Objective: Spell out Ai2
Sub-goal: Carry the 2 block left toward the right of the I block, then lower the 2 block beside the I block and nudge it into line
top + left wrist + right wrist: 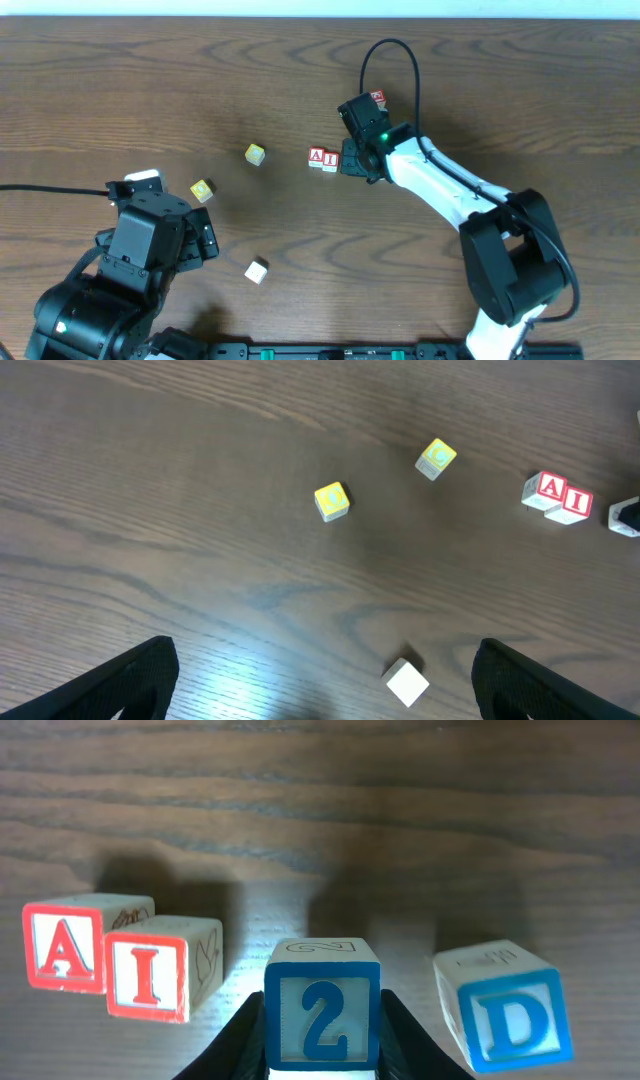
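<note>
The red A block (65, 945) and red I block (155, 970) stand side by side on the table, and both show in the overhead view (323, 158). My right gripper (322, 1040) is shut on the blue 2 block (322, 1005). It holds the block just right of the I block, with a small gap between them. In the overhead view the right gripper (352, 160) sits right beside the pair and hides the 2 block. My left gripper (325, 690) is open and empty over bare table, far to the left.
A blue D block (505, 1005) lies tilted just right of the 2 block. Two yellow blocks (255, 154) (203, 190) and a white block (257, 269) lie left of centre. A red-marked block (378, 98) sits behind the right wrist.
</note>
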`<action>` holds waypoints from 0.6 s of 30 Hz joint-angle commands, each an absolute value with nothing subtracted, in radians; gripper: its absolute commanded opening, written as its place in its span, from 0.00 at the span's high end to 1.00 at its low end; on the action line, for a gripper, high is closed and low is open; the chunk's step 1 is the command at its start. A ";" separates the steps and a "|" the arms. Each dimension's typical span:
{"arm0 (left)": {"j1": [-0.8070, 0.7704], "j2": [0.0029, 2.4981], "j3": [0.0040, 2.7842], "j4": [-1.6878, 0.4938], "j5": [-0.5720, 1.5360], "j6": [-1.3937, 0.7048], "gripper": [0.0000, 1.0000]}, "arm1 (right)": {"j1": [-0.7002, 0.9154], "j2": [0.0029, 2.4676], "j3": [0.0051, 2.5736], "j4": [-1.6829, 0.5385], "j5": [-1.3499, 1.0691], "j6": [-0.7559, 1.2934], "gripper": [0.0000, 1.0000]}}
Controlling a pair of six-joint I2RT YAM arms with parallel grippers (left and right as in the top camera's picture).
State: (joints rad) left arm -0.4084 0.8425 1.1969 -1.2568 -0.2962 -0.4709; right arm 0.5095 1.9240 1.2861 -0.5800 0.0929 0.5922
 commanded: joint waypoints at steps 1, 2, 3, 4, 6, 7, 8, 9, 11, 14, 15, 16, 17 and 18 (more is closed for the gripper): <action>-0.406 0.844 1.196 -1.259 -0.313 -0.464 0.05 | 0.510 1.938 1.288 -0.568 0.097 0.605 0.98; -0.406 0.844 1.196 -1.259 -0.314 -0.464 0.05 | 0.512 1.944 1.288 -0.567 0.097 0.605 0.99; -0.406 0.844 1.196 -1.259 -0.314 -0.464 0.05 | 0.514 1.949 1.288 -0.567 0.097 0.605 0.98; -0.406 0.844 1.196 -1.259 -0.314 -0.464 0.05 | 0.517 1.954 1.288 -0.567 0.097 0.605 0.98; -0.406 0.844 1.196 -1.259 -0.314 -0.464 0.05 | 0.524 1.966 1.288 -0.560 0.097 0.605 0.98; -0.406 0.844 1.196 -1.259 -0.314 -0.464 0.05 | 0.527 1.971 1.288 -0.558 0.097 0.605 0.98; -0.406 0.844 1.196 -1.259 -0.314 -0.464 0.05 | 0.532 1.976 1.288 -0.556 0.097 0.605 0.98; -0.406 0.844 1.196 -1.259 -0.314 -0.464 0.05 | 0.537 1.979 1.288 -0.556 0.101 0.601 0.98; -0.406 0.844 1.196 -1.259 -0.314 -0.464 0.05 | 0.545 1.982 1.288 -0.552 0.103 0.586 0.98; -0.406 0.844 1.196 -1.259 -0.314 -0.464 0.05 | 0.551 1.982 1.288 -0.549 0.128 0.586 0.98; -0.406 0.844 1.196 -1.259 -0.314 -0.464 0.05 | 0.551 1.982 1.288 -0.549 0.131 0.586 0.98; -0.406 0.844 1.196 -1.259 -0.314 -0.464 0.05 | 0.551 1.982 1.288 -0.549 0.131 0.586 0.98; -0.406 0.844 1.196 -1.259 -0.314 -0.464 0.05 | 0.551 1.982 1.288 -0.549 0.131 0.586 0.98; -0.406 0.844 1.196 -1.259 -0.314 -0.464 0.05 | 0.551 1.982 1.288 -0.549 0.131 0.580 0.98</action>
State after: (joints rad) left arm -0.4084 0.8425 1.1969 -1.2568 -0.2962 -0.4709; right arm 0.5430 1.9724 1.2861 -0.5522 0.1089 0.5911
